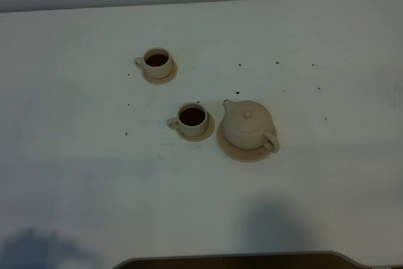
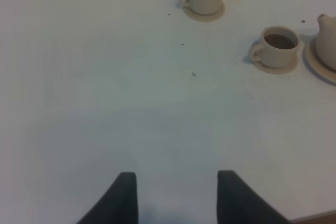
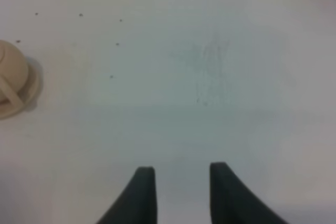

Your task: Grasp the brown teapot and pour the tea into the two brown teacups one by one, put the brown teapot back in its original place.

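Teapot, squat beige, sits on its saucer; both jaws parted, empty.

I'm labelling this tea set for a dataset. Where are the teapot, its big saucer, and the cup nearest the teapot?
brown teapot (image 1: 247, 125), exterior high view, on its round body.
large saucer (image 1: 234, 151), exterior high view, on its bare front rim.
nearer teacup (image 1: 192, 116), exterior high view, on the dark tea inside.

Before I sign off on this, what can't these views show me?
- Teapot: tea left inside, hidden by its lid, overhead view.
- Teapot, both wrist views: cut off by the frame edge.
- Both arms: outside the overhead view.
- Dark specks on the table: too small to identify.
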You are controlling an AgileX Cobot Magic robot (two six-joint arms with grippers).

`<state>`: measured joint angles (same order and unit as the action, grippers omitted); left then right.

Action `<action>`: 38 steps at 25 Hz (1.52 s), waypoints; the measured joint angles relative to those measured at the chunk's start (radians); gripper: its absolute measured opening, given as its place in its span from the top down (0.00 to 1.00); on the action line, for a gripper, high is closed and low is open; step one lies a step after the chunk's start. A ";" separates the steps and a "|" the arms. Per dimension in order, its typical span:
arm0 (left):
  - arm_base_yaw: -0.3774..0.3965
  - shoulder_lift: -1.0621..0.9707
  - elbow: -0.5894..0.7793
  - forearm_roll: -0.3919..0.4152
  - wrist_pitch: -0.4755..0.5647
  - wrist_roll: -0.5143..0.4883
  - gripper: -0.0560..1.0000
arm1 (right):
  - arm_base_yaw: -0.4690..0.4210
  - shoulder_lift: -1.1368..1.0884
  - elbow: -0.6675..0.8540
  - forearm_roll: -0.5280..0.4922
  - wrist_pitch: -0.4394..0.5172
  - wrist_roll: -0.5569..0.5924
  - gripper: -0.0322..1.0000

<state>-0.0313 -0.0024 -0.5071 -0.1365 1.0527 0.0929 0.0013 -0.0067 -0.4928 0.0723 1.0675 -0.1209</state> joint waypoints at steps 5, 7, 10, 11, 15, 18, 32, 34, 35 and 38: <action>0.000 0.000 0.000 0.000 0.000 0.000 0.61 | 0.000 0.000 0.000 0.000 0.000 0.000 0.75; 0.000 0.000 0.000 0.000 0.000 0.001 0.61 | 0.000 0.000 0.000 0.000 0.000 0.000 0.76; 0.000 0.000 0.000 0.000 0.000 0.001 0.61 | 0.000 0.000 0.000 0.000 0.000 0.001 0.76; 0.000 0.000 0.000 0.000 0.000 0.001 0.61 | 0.000 0.000 0.000 0.000 0.000 0.001 0.76; 0.000 0.000 0.000 0.000 0.000 0.001 0.61 | 0.000 0.000 0.000 0.000 0.000 0.001 0.76; 0.000 0.000 0.000 0.000 0.000 0.001 0.61 | 0.000 0.000 0.000 0.000 0.000 0.001 0.76; 0.000 0.000 0.000 0.000 0.000 0.001 0.61 | 0.000 0.000 0.000 0.001 0.000 0.001 0.76; 0.000 0.000 0.000 0.000 0.000 0.001 0.61 | 0.000 0.000 0.000 0.001 0.000 0.001 0.76; 0.000 0.000 0.000 0.000 0.000 0.001 0.61 | 0.000 0.000 0.000 0.001 0.000 0.001 0.76; 0.000 0.000 0.000 0.000 0.000 0.001 0.61 | 0.000 0.000 0.000 0.001 0.000 0.001 0.76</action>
<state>-0.0313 -0.0024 -0.5071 -0.1365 1.0527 0.0940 0.0013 -0.0067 -0.4928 0.0733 1.0675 -0.1198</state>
